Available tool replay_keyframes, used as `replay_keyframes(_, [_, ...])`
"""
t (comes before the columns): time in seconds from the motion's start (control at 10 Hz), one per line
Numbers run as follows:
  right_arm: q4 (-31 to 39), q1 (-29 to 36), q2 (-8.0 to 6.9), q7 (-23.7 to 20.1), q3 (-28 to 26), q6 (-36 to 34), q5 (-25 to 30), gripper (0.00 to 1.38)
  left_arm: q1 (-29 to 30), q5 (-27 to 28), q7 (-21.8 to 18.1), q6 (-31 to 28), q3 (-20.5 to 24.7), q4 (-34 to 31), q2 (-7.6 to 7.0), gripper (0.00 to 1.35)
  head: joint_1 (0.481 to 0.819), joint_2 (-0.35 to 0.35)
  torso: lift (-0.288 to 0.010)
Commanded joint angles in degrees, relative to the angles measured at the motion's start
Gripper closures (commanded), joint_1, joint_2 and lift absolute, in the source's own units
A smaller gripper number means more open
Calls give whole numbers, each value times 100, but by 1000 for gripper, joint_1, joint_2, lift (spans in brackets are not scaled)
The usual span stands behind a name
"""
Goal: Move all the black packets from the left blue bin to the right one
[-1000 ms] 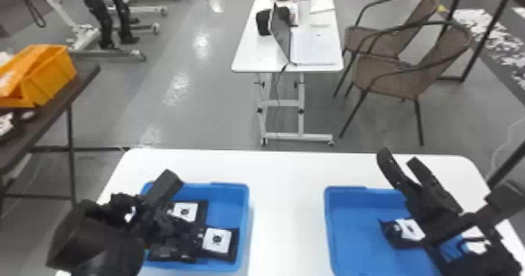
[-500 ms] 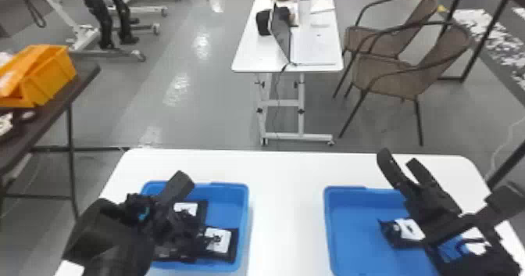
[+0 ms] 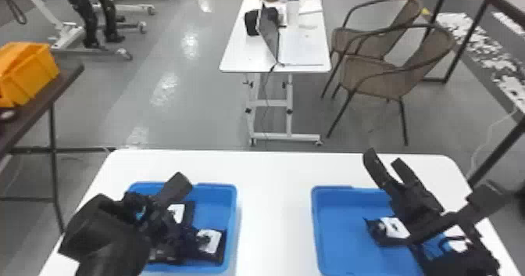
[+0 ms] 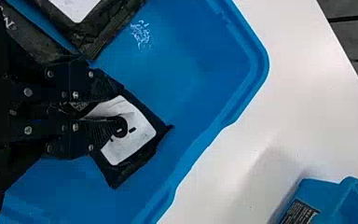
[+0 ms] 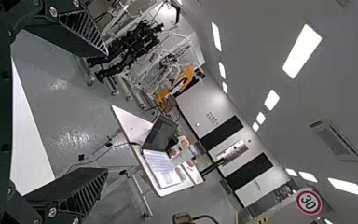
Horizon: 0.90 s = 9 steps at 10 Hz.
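Where the left claw [image 3: 197, 238] grips, 1 packet [image 4: 142, 135] lies between its fingers.

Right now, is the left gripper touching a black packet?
Touching: the left wrist view shows the left gripper pinching the black packet, its surface creased between the fingers.

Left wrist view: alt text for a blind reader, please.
Black two-fingered left gripper pinching a white-labelled black packet in a blue plastic bin. More black packets lie there; a second blue bin stands on the white table.
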State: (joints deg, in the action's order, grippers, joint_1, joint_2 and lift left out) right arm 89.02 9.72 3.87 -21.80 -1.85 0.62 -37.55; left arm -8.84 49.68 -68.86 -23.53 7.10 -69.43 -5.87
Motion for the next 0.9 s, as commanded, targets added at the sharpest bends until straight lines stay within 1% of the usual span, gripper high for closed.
replay_keyframes(0.0, [-7,-5,0,0,0,0,-6,134,14,7,-66,50,20,-1,-11,1111,695,61,0])
replay_keyframes(0.1, [2,-14,0,0,0,-9,-6,134,40,-90,-146,94,116,-106,16,1111,695,61,0])
replay_keyframes(0.2, [-7,-23,0,0,18,-18,-6,134,146,-72,-260,94,248,-440,77,1111,695,60,0])
replay_keyframes(0.3, [-7,-23,0,0,18,-18,-24,134,243,-72,-418,33,362,-792,95,1111,695,58,0])
replay_keyframes(0.4, [-7,-23,0,0,18,-26,-33,134,374,-72,-567,-55,468,-1213,104,1217,695,60,0])
replay_keyframes(0.5, [-7,-23,0,0,18,-26,-33,134,471,-116,-682,-99,573,-1530,104,1211,695,65,0])
replay_keyframes(0.6, [-7,-23,0,0,18,-35,-33,134,515,-292,-761,-134,626,-1653,95,1211,695,72,0])
replay_keyframes(0.7, [-7,-32,0,0,26,-62,-33,134,559,-679,-805,-152,714,-1794,121,1213,695,77,0])
replay_keyframes(0.8, [-7,-32,0,0,44,-97,-33,133,621,-1083,-778,-178,837,-2119,183,1213,695,73,0])
